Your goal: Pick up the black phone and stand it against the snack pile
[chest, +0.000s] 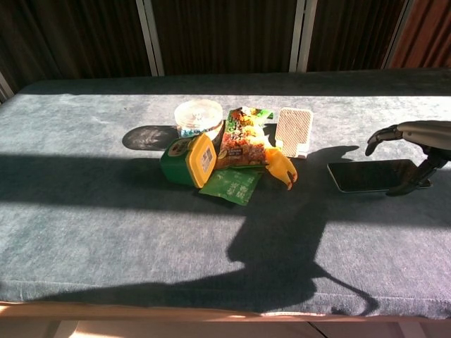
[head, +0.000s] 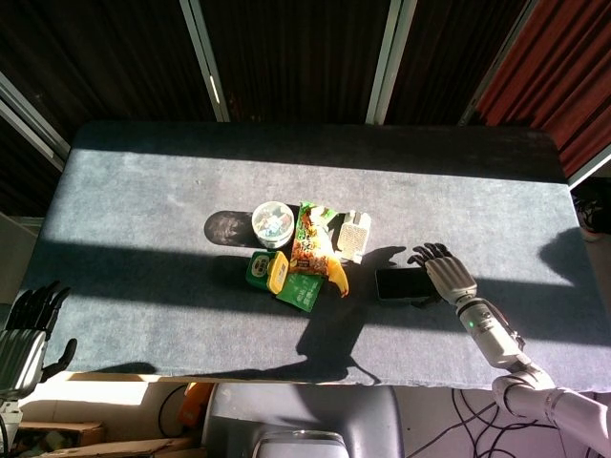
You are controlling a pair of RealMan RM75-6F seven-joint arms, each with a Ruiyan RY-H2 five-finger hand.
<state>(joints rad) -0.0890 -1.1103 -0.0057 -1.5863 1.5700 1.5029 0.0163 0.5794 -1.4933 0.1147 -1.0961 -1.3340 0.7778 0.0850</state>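
Observation:
The black phone point(head: 401, 283) point(chest: 370, 175) lies flat on the grey table, just right of the snack pile point(head: 301, 253) point(chest: 236, 151). The pile holds a green tub with a yellow lid point(chest: 187, 160), an orange snack bag point(chest: 243, 144), a white packet point(chest: 295, 131) and a clear cup point(chest: 198, 116). My right hand point(head: 447, 272) point(chest: 416, 144) arches over the phone's right end, fingers spread behind it and thumb at its near edge; no firm grip shows. My left hand point(head: 24, 334) hangs off the table's near left corner, holding nothing.
A green sachet point(chest: 231, 185) and a yellow banana point(chest: 282, 167) stick out of the pile toward the near side. Hard sunlight throws long arm shadows over the table point(head: 143, 219). Dark window frames stand behind the far edge.

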